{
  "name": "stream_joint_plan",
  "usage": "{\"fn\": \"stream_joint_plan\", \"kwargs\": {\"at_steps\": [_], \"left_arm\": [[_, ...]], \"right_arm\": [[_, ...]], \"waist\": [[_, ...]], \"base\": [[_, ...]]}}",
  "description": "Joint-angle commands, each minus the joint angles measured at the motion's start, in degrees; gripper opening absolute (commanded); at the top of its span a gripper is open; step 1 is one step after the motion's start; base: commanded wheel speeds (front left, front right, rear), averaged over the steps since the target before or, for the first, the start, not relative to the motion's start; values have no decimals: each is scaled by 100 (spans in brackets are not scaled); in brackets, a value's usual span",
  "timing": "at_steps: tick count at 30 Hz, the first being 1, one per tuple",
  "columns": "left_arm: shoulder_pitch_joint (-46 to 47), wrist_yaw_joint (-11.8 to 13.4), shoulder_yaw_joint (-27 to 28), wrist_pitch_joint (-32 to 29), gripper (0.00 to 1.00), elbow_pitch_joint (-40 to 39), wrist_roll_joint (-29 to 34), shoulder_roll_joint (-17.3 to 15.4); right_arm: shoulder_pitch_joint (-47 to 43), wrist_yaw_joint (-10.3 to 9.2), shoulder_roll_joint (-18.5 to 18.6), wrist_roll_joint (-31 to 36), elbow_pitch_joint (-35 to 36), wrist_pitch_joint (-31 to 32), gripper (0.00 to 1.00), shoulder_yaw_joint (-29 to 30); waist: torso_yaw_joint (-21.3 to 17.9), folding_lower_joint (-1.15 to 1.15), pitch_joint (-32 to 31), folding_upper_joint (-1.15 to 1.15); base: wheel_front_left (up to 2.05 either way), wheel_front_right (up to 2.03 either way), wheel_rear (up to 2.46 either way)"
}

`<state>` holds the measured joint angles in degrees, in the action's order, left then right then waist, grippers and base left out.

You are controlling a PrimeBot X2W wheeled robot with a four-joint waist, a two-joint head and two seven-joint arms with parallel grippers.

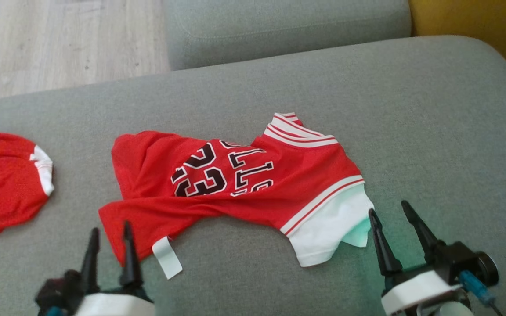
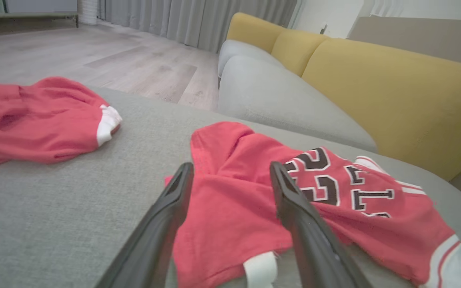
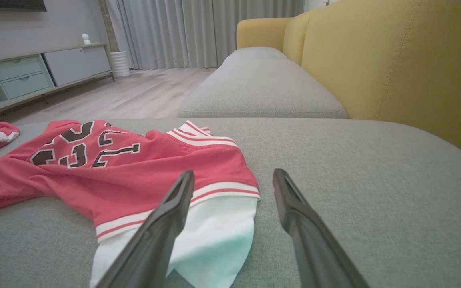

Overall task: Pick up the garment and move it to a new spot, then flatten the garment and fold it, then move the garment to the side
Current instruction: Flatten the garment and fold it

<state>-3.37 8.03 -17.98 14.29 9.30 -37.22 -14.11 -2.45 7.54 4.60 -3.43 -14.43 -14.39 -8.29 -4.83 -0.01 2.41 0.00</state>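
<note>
I see a red jersey (image 1: 253,180) rumpled on the grey sofa cushion (image 1: 433,109).
Left end effector (image 1: 110,228) and right end effector (image 1: 388,207) spread; wood floor (image 1: 59,39) beyond.

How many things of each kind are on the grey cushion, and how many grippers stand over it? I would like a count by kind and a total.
Red garments: 2, the number 23 jersey and the second red garment, both on the grey cushion
Grippers: 2, the left gripper and the right gripper, both open
Total: 4
</note>
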Motion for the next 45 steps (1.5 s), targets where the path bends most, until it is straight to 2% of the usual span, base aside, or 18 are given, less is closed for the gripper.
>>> {"fn": "stream_joint_plan", "kwargs": {"at_steps": [1,4,8,16,21,30,45], "left_arm": [[124,29,236,67,100,-304,228,-15],[-158,-28,324,69,100,-554,697,229],[-509,-254,617,70,100,-669,1119,552],[-820,-773,1236,70,100,-469,2071,860],[-911,-982,1575,70,100,-325,2482,992],[-989,-1082,1787,71,100,39,2963,1066],[-934,-1230,1901,71,100,144,3013,1114]], "right_arm": [[55,-5,50,44,196,-61,100,-85],[16,-5,48,72,202,-61,100,-28],[-34,-5,28,110,214,-61,100,39],[-143,-5,-47,169,184,-61,100,177],[-199,-5,-107,158,171,-61,100,250],[-243,-5,-156,101,-13,-61,100,362],[-186,-5,-169,131,-172,-61,100,367]], "waist": [[18,1,-24,0],[39,1,-70,0],[68,1,-127,0],[215,1,-224,0],[268,1,-267,0],[362,1,-339,0],[489,1,-385,0]], "base": [[0,0,0],[0,0,0],[0,0,0],[0,0,0],[0,0,0],[0,0,0],[0,0,0]]}}
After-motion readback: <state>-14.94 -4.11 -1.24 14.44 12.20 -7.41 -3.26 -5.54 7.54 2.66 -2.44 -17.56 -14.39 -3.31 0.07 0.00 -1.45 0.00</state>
